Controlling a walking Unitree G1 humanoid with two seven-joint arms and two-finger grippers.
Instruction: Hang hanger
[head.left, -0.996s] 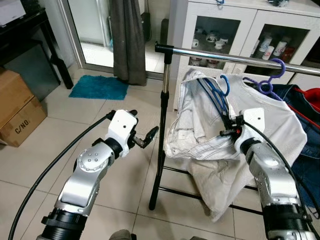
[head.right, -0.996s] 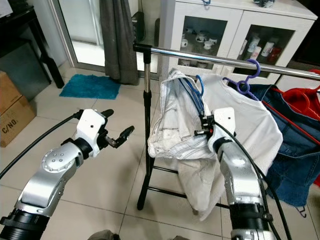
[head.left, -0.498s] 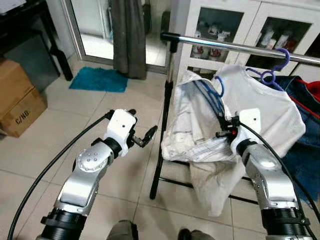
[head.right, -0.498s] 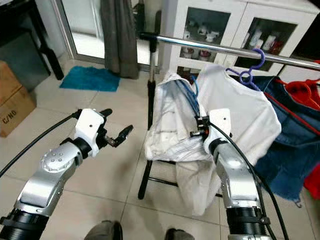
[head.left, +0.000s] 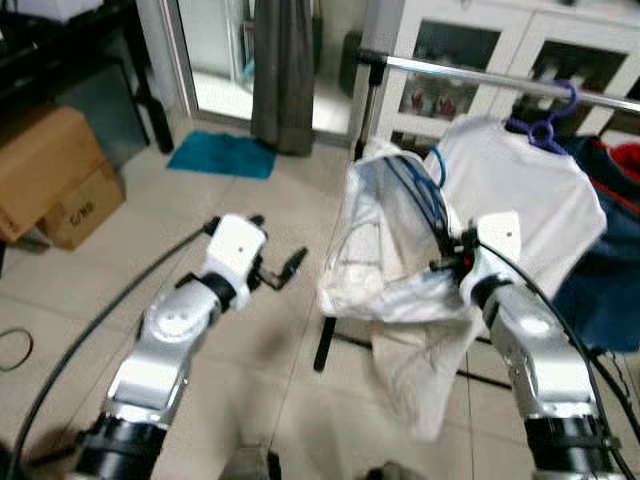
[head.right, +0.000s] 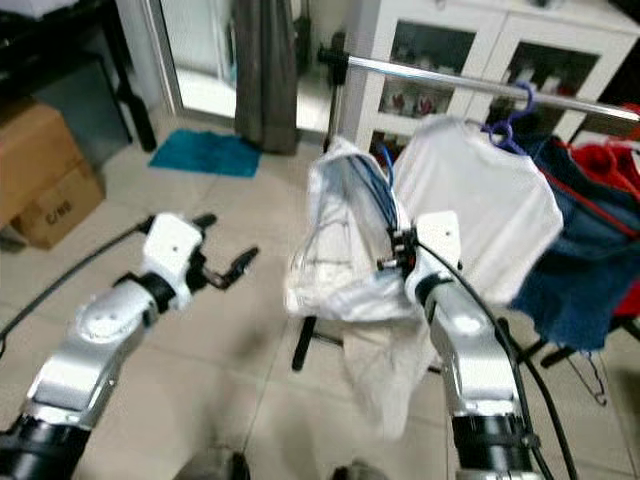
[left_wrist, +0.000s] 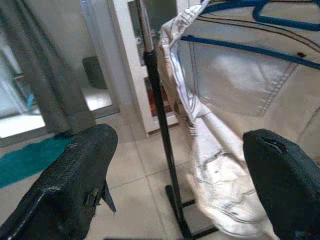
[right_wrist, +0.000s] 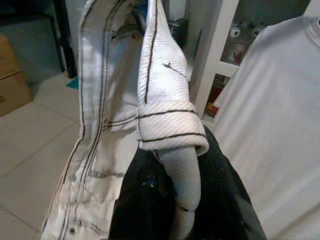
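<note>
A white denim garment (head.left: 385, 250) hangs on a blue hanger (head.left: 425, 188), whose hook sits below the chrome rail (head.left: 470, 75) and apart from it. My right gripper (head.left: 452, 262) is shut on a rolled fold of that garment (right_wrist: 172, 135), close to the hanger's lower end. The rail rests on a black stand (head.left: 372, 110), just behind the garment. To the left of the stand, my left gripper (head.left: 278, 240) is open and holds nothing. Its fingers (left_wrist: 75, 185) face the stand's pole and the garment's edge.
A white T-shirt (head.left: 520, 190) on a purple hanger (head.left: 545, 125) hangs on the rail, with blue denim (head.left: 600, 290) and a red garment (head.left: 625, 155) to its right. Cardboard boxes (head.left: 60, 185), a teal mat (head.left: 222, 155), a grey curtain (head.left: 283, 70) and a glass-door cabinet (head.left: 450, 40) stand around.
The whole picture has shifted and blurred, so the camera has moved; the rack now looks a little farther off. Both grippers keep their poses, the right still holding the garment.
</note>
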